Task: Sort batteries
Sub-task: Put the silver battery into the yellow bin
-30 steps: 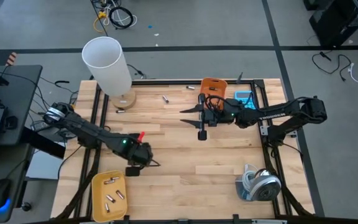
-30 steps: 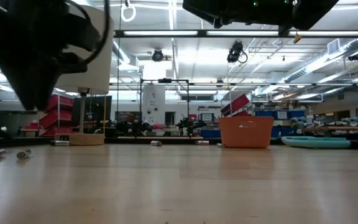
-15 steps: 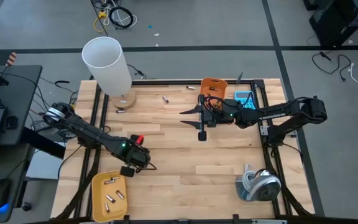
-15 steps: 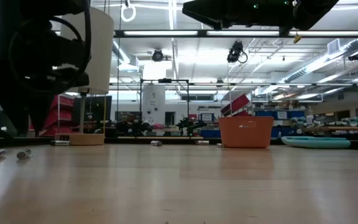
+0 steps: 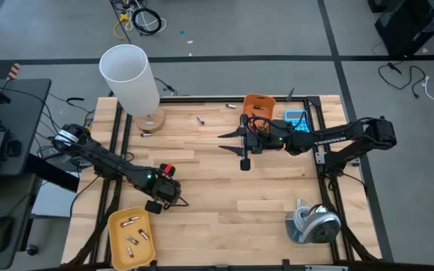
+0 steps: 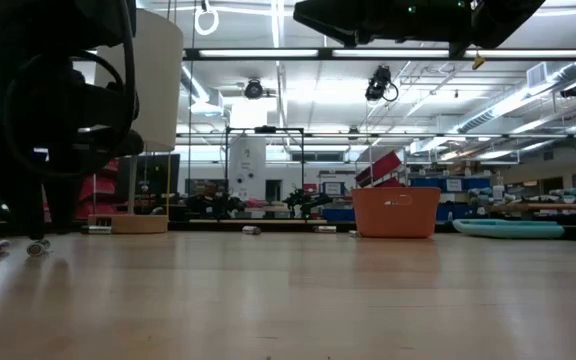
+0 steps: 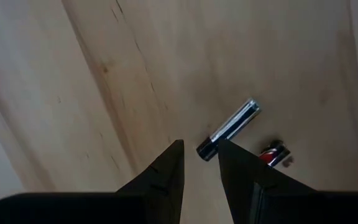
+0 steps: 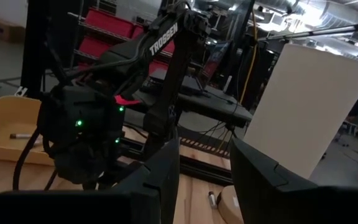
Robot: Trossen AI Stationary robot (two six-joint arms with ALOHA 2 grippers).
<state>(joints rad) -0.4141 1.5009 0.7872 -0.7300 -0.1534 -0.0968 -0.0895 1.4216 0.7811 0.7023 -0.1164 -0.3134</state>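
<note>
Since a second earlier, the left end effector [image 5: 167, 202] had lowered toward the table. Its fingers [image 7: 166, 171] stood slightly parted and empty over a silver battery [image 7: 229, 129] on the table [image 5: 224, 188], whose long axis ran diagonally, dark end nearest the fingertips. The right end effector [image 5: 245, 150] hovered, fingers parted, near the orange bin [image 5: 259, 104].
</note>
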